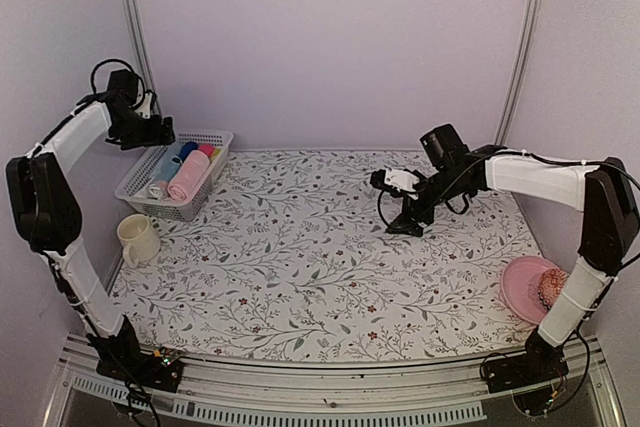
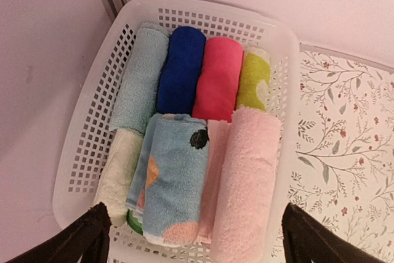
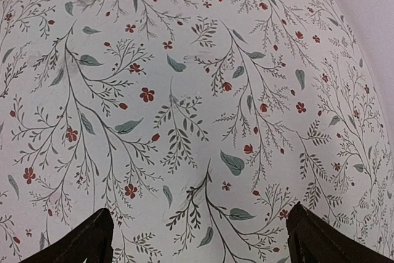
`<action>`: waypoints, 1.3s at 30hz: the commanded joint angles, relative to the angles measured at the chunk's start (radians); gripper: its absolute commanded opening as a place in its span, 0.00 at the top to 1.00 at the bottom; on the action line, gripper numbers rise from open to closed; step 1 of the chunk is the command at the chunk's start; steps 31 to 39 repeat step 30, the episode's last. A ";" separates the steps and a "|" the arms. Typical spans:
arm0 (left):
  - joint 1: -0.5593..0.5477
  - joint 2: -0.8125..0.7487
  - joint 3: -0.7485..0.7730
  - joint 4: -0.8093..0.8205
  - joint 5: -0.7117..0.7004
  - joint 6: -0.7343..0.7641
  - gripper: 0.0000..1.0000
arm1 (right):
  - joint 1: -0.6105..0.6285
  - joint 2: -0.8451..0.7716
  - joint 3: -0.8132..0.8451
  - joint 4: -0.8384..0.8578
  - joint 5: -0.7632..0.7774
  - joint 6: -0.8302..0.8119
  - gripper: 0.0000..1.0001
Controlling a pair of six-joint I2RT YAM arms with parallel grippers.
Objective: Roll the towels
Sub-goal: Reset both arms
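Left pincer [image 2: 198, 238] hangs with its fingertips wide apart, gripping nothing, above the white basket [image 2: 80, 152] at the far-left corner of the counter [image 2: 345, 152]. Inside the basket, the pale pink towel [image 2: 246, 177] lies rolled, touching the rolled light blue towel [image 2: 175, 183], in front of other rolled cloths [image 2: 181, 69]. Right pincer [image 3: 197, 241] gapes open over the floral counter.

Floral tablecloth [image 3: 184, 90], pale pink towel [image 2: 249, 183], light blue towel [image 2: 178, 180].
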 commanded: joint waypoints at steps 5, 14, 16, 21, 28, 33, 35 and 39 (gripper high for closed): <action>-0.262 -0.248 -0.312 0.183 -0.183 -0.097 0.03 | -0.198 -0.130 0.115 -0.020 -0.013 0.232 0.01; -0.519 -0.553 -0.575 0.273 -0.267 -0.155 0.03 | -0.326 -0.361 -0.038 0.072 0.055 0.481 0.01; -0.562 -0.636 -0.651 0.292 -0.260 -0.157 0.03 | -0.339 -0.447 -0.112 0.107 0.090 0.489 0.01; -0.644 -0.840 -0.872 0.339 -0.254 -0.207 0.03 | -0.343 -0.615 -0.284 0.213 0.108 0.467 0.01; -0.693 -0.976 -1.029 0.396 -0.293 -0.291 0.03 | -0.344 -0.678 -0.345 0.279 0.147 0.467 0.01; -0.702 -0.985 -1.022 0.388 -0.315 -0.297 0.03 | -0.345 -0.667 -0.353 0.291 0.156 0.471 0.01; -0.702 -0.985 -1.022 0.388 -0.315 -0.297 0.03 | -0.345 -0.667 -0.353 0.291 0.156 0.471 0.01; -0.702 -0.985 -1.022 0.388 -0.315 -0.297 0.03 | -0.345 -0.667 -0.353 0.291 0.156 0.471 0.01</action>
